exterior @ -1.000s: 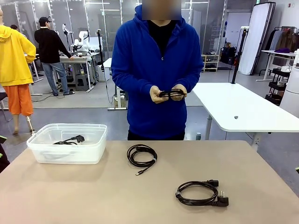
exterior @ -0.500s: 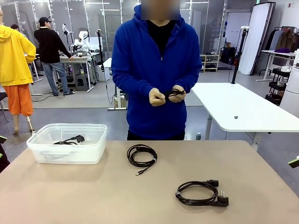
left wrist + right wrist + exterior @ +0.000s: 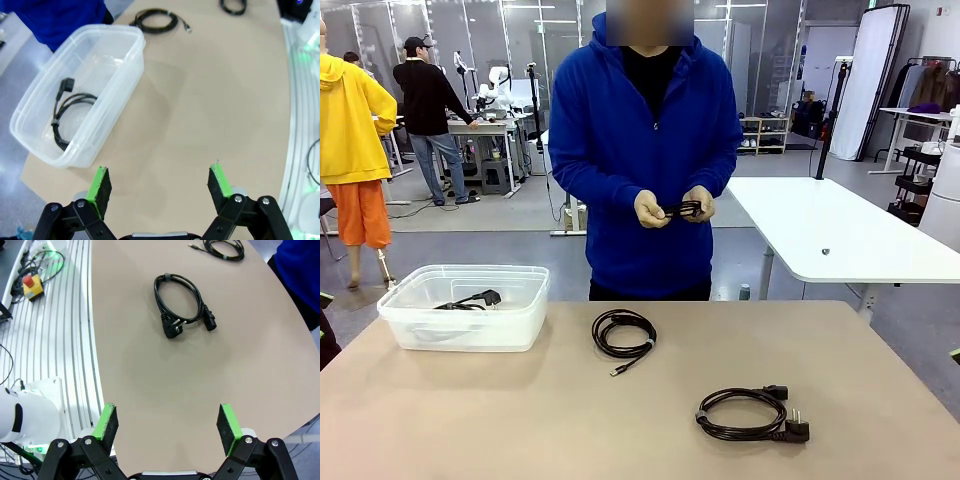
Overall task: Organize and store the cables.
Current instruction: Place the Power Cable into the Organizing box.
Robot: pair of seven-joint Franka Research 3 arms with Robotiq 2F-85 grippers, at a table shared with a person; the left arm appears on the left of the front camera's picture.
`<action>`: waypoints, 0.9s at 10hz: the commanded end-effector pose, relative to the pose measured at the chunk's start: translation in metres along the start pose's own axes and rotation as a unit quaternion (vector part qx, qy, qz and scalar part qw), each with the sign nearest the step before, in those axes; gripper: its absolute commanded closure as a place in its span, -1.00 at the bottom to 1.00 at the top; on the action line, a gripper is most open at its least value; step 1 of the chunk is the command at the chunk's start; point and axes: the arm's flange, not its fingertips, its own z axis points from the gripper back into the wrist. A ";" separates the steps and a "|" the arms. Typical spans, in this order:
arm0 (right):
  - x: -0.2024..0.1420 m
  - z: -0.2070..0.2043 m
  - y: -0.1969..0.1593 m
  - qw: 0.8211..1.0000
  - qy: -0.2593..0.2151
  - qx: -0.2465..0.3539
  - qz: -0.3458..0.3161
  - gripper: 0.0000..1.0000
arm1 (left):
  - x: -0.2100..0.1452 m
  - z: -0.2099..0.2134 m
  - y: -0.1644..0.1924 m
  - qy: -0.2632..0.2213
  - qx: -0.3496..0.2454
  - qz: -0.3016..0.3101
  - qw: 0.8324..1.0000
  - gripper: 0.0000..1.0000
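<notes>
Two coiled black cables lie on the tan table: a thin one (image 3: 623,334) near the middle with a small connector, and a thicker power cord (image 3: 748,414) with plugs toward the front right. Another cable (image 3: 466,299) rests inside the clear plastic bin (image 3: 395,318) at the left. The person at the far side holds a further coiled cable (image 3: 680,209) in both hands at chest height. My left gripper (image 3: 159,186) hangs open above the table beside the bin (image 3: 120,85), nothing between its fingers. My right gripper (image 3: 168,425) is open over bare table, the power cord (image 3: 182,305) well ahead of it.
A white table (image 3: 840,235) stands behind the person at the right. Other people and benches are farther back on the left. In the right wrist view a ribbed base with a red-buttoned yellow box (image 3: 32,286) lies beside the table's edge.
The person has shifted slightly left and keeps winding the cable, hands about as far apart as before. A green pad seen at the right edge half a second ago is still in sight. The table's cables are unmoved.
</notes>
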 end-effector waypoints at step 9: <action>-0.079 0.015 0.030 0.997 -0.075 -0.022 0.023 -1.00 | 0.264 -0.098 -0.107 0.200 -0.072 -0.109 0.971 -0.96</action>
